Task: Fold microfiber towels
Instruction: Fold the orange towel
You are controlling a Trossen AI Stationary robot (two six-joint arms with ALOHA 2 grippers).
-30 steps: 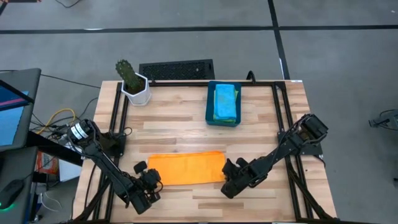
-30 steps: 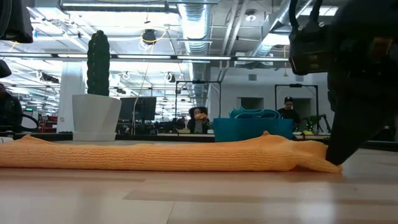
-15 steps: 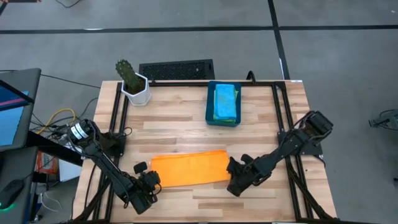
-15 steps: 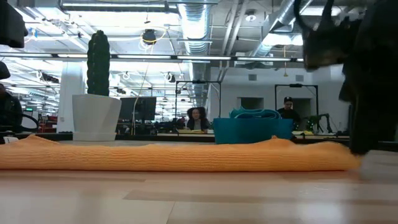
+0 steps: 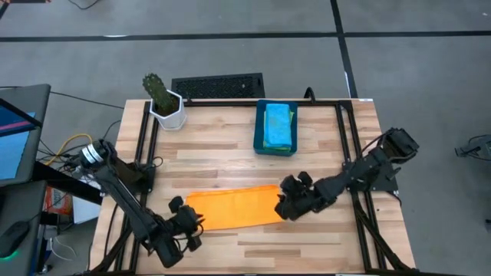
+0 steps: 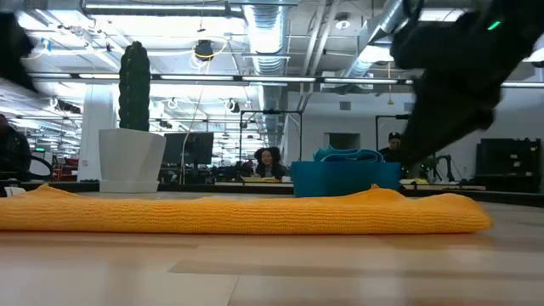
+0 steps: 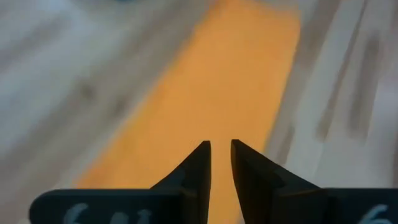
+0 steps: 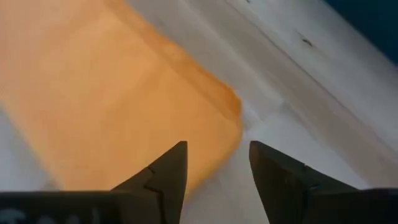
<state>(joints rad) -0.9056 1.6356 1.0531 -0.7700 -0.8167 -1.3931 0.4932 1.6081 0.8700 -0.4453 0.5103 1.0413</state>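
The orange towel [image 5: 232,208] lies folded into a long strip across the near half of the wooden table [image 5: 230,149]; from above its flat outline shows, while the level view shows only its low puffed edge [image 6: 246,213], with a person [image 6: 267,164] in the room behind. The right gripper [image 8: 214,163] hangs just over the strip's right end with its fingers spread and nothing between them, and the left gripper [image 7: 221,155], at the strip's left end, shows fingers drawn near together with a narrow gap, above the cloth and not pinching it. Farther back stand the dark blue bin [image 5: 275,147] holding light blue and green towels [image 5: 277,125], a potted cactus [image 5: 163,102] at the far left corner, and a black keyboard [image 5: 218,84] past the table's edge.
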